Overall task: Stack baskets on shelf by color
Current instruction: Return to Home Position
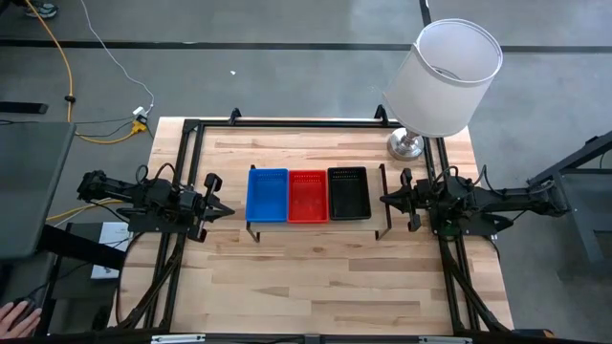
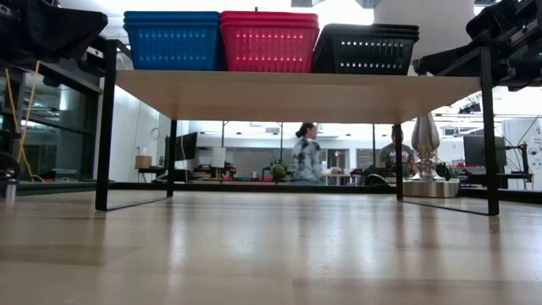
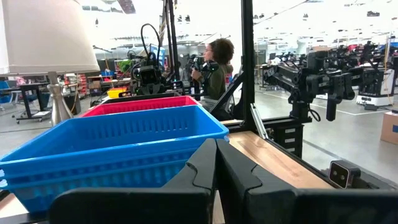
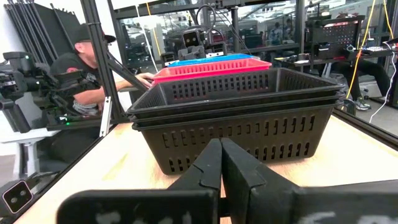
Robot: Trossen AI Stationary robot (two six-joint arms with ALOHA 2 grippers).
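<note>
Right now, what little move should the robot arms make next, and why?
Probably just draw both arms back to rest. The blue baskets, red baskets and black baskets sit side by side on the shelf, sorted by colour. The left gripper and right gripper are shut, empty and clear of them.

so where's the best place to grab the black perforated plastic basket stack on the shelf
Probably grip the upper rim of the long wall facing the right gripper, one finger inside, one outside, coming from that arm's side. The black perforated plastic basket stack ends the row on the wood-topped shelf, so that wall is free; the red plastic basket stack crowds the opposite wall.
</note>
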